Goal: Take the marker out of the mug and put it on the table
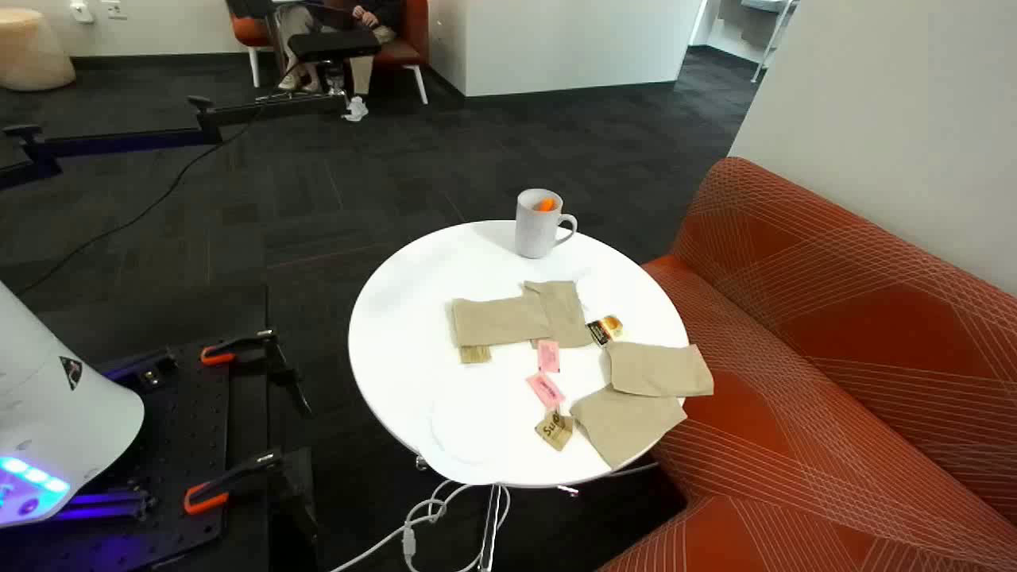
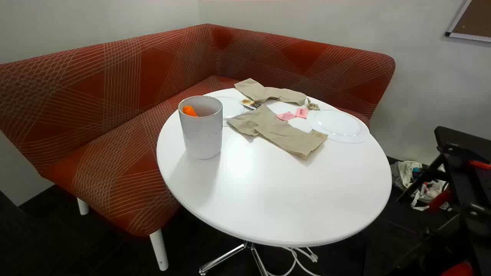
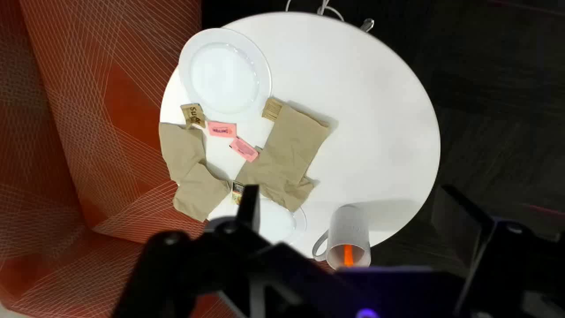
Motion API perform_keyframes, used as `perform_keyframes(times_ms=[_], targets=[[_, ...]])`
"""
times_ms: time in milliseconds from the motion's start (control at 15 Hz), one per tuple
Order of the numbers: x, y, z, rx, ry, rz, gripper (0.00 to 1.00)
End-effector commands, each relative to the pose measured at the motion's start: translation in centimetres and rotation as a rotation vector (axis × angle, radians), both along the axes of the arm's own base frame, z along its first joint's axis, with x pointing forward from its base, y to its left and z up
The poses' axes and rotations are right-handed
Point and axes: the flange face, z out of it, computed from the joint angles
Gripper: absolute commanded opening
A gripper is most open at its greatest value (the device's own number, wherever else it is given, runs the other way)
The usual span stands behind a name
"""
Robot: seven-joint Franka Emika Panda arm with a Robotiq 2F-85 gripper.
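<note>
The small mug, white to pale grey, stands upright near the edge of the round white table [image 1: 413,318]. It shows in both exterior views [image 1: 534,237] [image 2: 203,134], and also in the wrist view [image 3: 351,225]. The orange-red marker sits inside it in both exterior views [image 1: 546,205] [image 2: 189,110]. The marker [image 3: 348,254] also shows through the mug's mouth in the wrist view. My gripper [image 3: 351,190] is open and empty in the wrist view, its fingers wide apart with the mug seen between them, not touching it. The gripper is out of both exterior views.
Brown napkins [image 3: 291,141], pink packets [image 3: 222,129] and small brown packets [image 3: 193,115] lie on the table. A plate [image 3: 223,77] lies at its edge, another [image 3: 276,223] nearer the mug. The orange-red sofa [image 1: 794,397] borders the table.
</note>
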Motion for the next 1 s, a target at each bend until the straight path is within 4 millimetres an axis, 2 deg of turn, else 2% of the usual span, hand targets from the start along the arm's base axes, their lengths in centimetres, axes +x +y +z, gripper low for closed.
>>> perform_keyframes(times_ms=[0,400,733,933], targets=[[0.0,0.0,0.1,0.0,0.001,0.0,1.0],[0.4,0.2,-0.1,-0.001,0.0,0.01,1.0],[3.7,2.0,-1.8,0.017,-0.01,0.078,1.0],[6.5,3.9,-4.2,0.039,-0.048,0.12,1.0]])
